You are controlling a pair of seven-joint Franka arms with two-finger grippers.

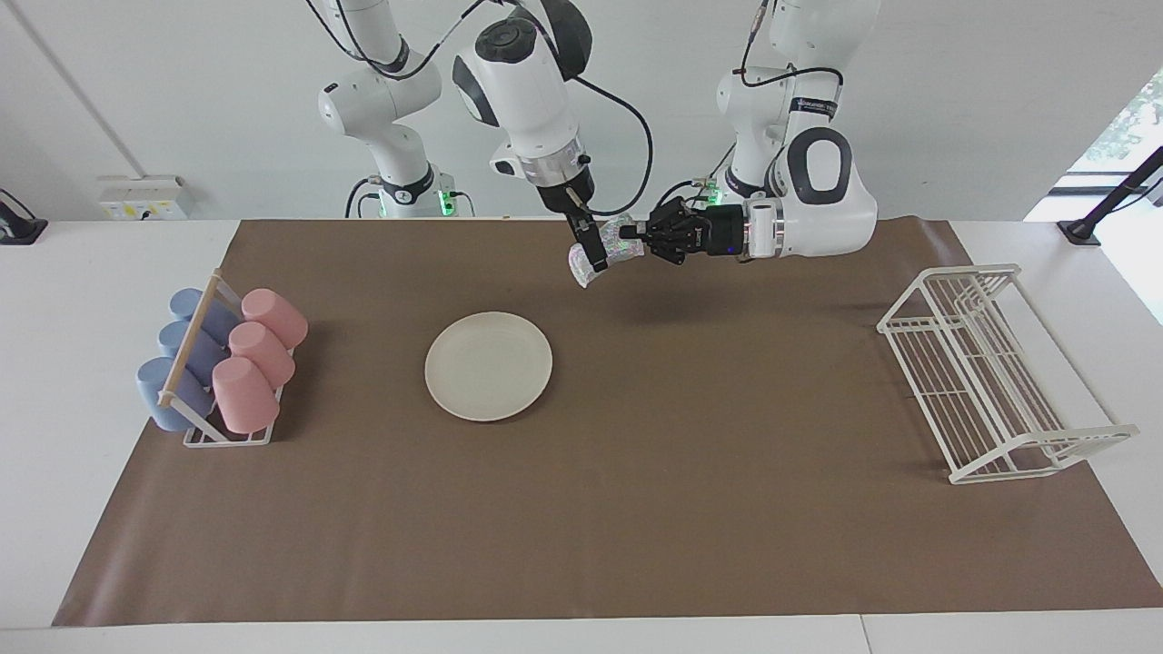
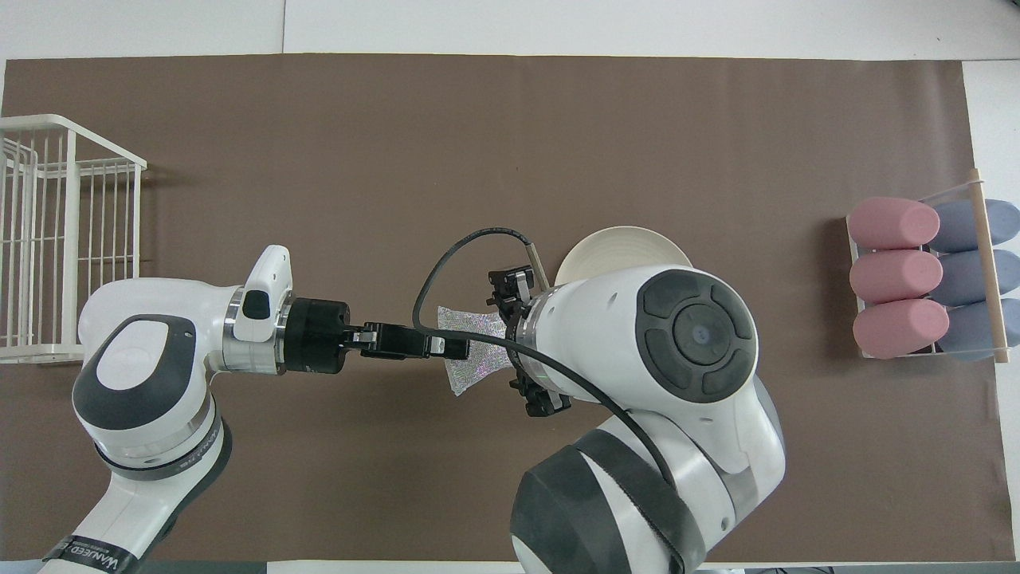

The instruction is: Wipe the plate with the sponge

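The silvery glittery sponge (image 1: 616,247) hangs in the air between my two grippers, over the brown mat. My left gripper (image 1: 629,238) reaches in level and is shut on one end of it. My right gripper (image 1: 595,262) points down and is open around the other end. In the overhead view the sponge (image 2: 476,368) shows at the left gripper's tip (image 2: 460,347), and the right gripper shows beside its own wrist. The cream-white plate (image 1: 488,365) lies flat on the mat, farther from the robots than the sponge. The right arm partly covers the plate in the overhead view (image 2: 621,245).
A rack of pink and blue cups (image 1: 223,363) stands at the right arm's end of the mat, also in the overhead view (image 2: 924,279). A white wire rack (image 1: 990,372) stands at the left arm's end, also in the overhead view (image 2: 56,239).
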